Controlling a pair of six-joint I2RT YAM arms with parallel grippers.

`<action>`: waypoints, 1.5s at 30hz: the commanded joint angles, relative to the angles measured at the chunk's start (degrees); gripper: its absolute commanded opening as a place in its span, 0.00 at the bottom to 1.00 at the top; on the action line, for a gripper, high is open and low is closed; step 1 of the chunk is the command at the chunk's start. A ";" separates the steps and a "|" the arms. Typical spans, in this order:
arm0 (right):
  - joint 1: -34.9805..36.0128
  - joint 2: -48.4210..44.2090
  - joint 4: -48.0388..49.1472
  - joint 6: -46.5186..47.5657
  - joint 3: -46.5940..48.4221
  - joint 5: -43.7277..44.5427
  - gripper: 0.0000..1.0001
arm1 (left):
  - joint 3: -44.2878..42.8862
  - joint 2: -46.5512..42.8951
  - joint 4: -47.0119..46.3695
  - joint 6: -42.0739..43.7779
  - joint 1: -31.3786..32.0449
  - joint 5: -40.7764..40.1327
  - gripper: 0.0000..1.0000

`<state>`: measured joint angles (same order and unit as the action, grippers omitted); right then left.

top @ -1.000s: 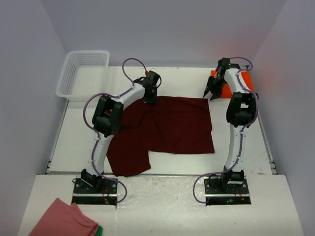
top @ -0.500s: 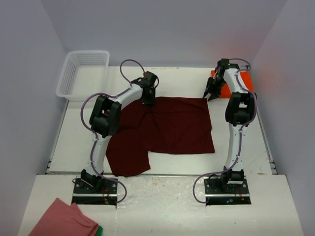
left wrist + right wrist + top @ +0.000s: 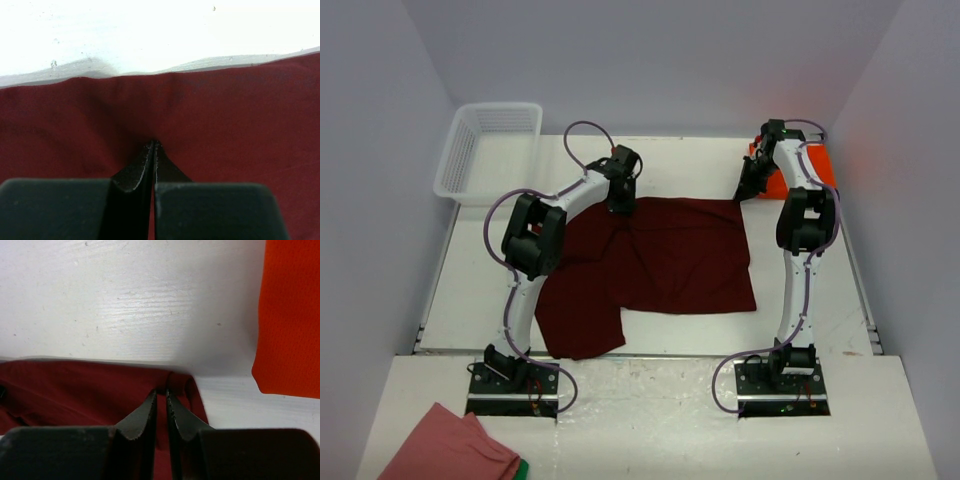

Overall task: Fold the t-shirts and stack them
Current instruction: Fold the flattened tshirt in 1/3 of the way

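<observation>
At the near left corner, in front of the left arm's base, a pink cloth [image 3: 450, 448] with a green edge lies crumpled. Beyond the bases, the maroon t-shirt [image 3: 660, 265] lies spread across the middle of the white bench [image 3: 470, 290], one flap reaching toward the near edge on the left.

The left gripper [image 3: 620, 205] is down on the far hem of the shirt. In the left wrist view its jaws are clenched together on the maroon fabric [image 3: 225, 125], which puckers toward the tips [image 3: 154, 150].

The right gripper [image 3: 745, 193] is at the shirt's far right corner. The right wrist view shows its jaws drawn to a thin slit, pinching the rolled corner [image 3: 161, 392].

Just beyond it, apart from the maroon cloth, the orange t-shirt [image 3: 812, 168] lies folded at the far right. A white basket [image 3: 490, 150] stands at the far left corner.
</observation>
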<state>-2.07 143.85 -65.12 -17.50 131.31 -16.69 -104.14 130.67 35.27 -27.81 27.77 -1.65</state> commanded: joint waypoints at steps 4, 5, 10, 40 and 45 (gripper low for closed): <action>-0.31 -0.06 -1.58 1.06 2.81 -1.69 0.17 | 0.43 -0.51 4.55 1.80 -0.17 1.82 0.00; -0.31 -0.06 -1.67 1.06 2.90 -1.16 0.25 | 0.43 -0.68 4.64 1.80 -0.08 2.78 0.00; -0.31 0.29 -3.78 1.32 3.25 -0.63 0.29 | 0.43 -1.21 4.29 1.71 -0.08 3.32 0.00; 0.04 -3.56 1.39 2.29 -3.21 1.57 0.00 | 7.37 -2.53 2.53 0.92 1.76 2.70 0.00; 1.01 -3.58 -0.18 2.29 -2.55 1.12 0.00 | 8.16 -2.61 2.35 1.01 2.38 2.71 0.00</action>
<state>-2.24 143.92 -65.60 -16.40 128.20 -16.03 -98.52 127.48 33.52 -26.96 28.97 0.51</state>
